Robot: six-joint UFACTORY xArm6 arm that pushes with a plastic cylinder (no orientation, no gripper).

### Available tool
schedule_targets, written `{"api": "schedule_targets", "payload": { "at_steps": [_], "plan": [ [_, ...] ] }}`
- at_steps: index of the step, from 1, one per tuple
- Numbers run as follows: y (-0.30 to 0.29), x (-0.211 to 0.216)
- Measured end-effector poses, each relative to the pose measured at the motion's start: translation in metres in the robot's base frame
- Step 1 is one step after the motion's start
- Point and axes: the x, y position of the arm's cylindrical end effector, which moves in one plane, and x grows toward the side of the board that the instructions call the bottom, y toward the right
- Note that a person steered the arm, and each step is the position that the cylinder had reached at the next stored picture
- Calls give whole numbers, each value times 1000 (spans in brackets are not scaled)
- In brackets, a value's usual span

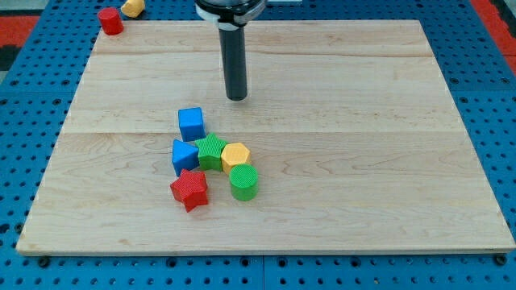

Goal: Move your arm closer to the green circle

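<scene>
The green circle (243, 182), a short green cylinder, stands on the wooden board (363, 161) below the middle, at the lower right of a cluster of blocks. My tip (236, 97) rests on the board well above it, almost straight up the view, apart from every block. The cluster also holds a yellow hexagon (235, 155) touching the green circle's top, a green star (211, 151), a blue triangle-like block (184, 155), a red star (189, 189) and a blue cube (191, 123).
A red cylinder (110, 20) stands on the board's top left corner, and a yellow block lies off the board's top edge. The board sits on a blue pegboard (24, 121) that surrounds it.
</scene>
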Motion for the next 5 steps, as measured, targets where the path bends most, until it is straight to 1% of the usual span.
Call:
{"api": "schedule_targets", "payload": {
  "at_steps": [1,2,3,4,5],
  "plan": [
    [11,0],
    [-10,-3],
    [-16,-5],
    [21,19],
    [75,109]
  ]
}}
